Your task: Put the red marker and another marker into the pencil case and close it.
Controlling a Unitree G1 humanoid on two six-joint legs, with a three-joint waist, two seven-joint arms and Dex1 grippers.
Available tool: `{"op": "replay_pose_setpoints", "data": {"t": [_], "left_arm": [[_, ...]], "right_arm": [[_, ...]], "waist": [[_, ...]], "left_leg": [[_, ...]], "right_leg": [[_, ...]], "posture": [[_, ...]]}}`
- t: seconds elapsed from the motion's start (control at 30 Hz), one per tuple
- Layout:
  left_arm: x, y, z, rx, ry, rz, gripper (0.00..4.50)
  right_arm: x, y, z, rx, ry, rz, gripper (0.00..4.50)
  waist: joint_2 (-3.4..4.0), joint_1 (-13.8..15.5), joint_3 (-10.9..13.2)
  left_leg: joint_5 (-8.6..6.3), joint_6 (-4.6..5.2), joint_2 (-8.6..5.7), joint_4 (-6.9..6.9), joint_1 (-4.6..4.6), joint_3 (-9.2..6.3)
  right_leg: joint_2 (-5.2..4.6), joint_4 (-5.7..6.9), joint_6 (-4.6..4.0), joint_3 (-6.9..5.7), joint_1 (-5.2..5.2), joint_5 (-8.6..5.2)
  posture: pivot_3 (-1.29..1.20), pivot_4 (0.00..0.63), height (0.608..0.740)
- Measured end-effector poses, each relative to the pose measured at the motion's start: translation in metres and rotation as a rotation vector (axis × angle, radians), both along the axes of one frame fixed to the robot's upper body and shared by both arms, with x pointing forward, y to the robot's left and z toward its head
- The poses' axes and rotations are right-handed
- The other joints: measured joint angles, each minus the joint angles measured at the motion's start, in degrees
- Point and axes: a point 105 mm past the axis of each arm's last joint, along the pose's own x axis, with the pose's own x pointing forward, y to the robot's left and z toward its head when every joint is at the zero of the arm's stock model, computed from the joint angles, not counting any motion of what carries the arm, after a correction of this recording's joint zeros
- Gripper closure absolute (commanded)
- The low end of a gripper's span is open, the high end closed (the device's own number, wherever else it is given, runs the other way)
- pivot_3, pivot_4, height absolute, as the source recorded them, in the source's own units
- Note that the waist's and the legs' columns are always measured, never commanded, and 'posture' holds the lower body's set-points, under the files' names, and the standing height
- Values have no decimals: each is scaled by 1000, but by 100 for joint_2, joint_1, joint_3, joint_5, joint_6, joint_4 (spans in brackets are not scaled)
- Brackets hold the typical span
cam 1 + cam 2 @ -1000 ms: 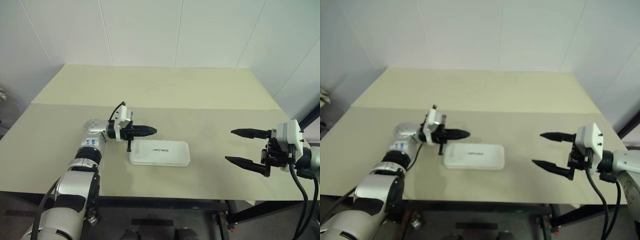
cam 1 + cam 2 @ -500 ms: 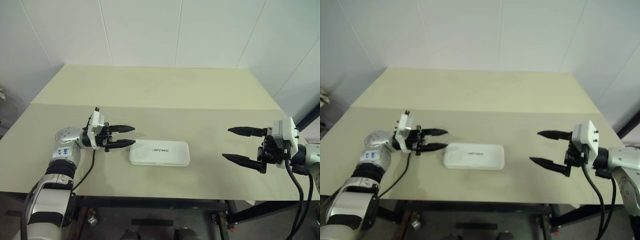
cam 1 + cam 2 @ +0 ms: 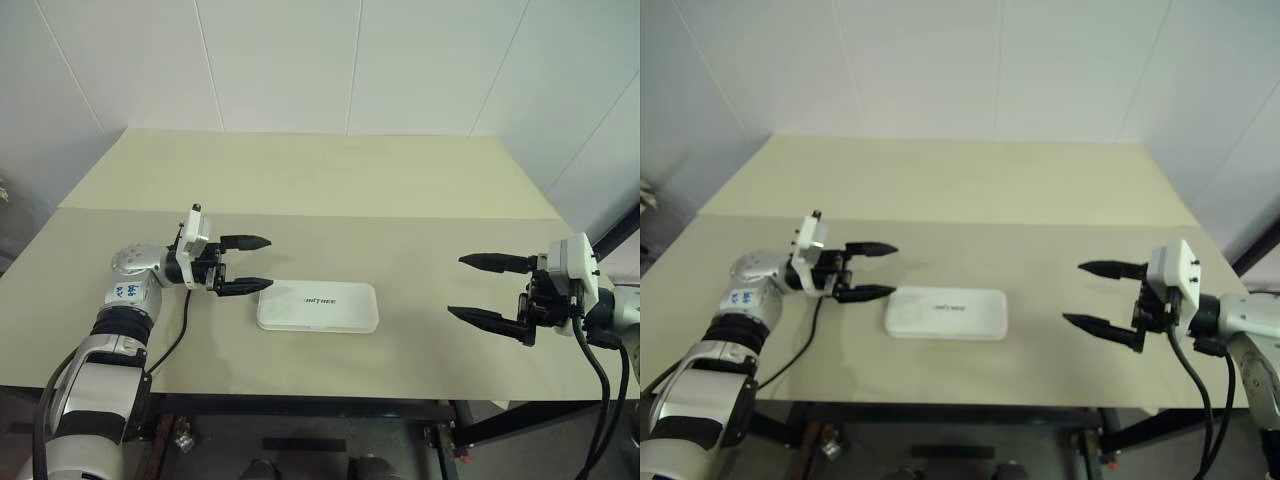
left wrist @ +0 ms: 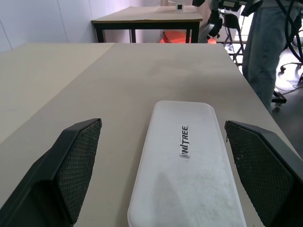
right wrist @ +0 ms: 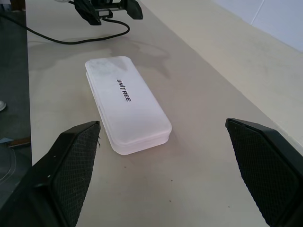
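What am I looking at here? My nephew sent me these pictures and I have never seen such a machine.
It is a humanoid robot with two arms, each ending in a gripper of two black fingers. Two pictures come from cameras in its head, looking down over a beige table. The other two come from a camera on each wrist, looking along that gripper's own fingers. On the table lies a flat white pencil case, lid shut, with small dark logo text. The left gripper hangs just beside one short end of the case, open and holding nothing. The right gripper is off to the other side, well apart from the case, also open and empty.
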Motion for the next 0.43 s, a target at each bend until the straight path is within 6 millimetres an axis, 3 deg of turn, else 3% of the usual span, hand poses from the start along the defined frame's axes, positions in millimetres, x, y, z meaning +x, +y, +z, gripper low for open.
{"op": "replay_pose_setpoints", "data": {"t": [0.2,0.43], "left_arm": [[5,-2,7,-19,-44,11,44],[5,-16,1,0,-26,-33,44]], "right_arm": [[-4,-9,-1,-3,4,-42,0],[-11,-5,4,19,-29,-71,0]], "waist": [[-1,22,0],[-2,22,1]], "left_leg": [[0,0,-2,1,-4,0],[-1,0,0,-1,-5,-3]], "right_leg": [[-1,-2,-1,0,-1,0],[2,-2,-1,-2,-2,-1]], "posture": [[0,150,740],[0,150,740]]}}
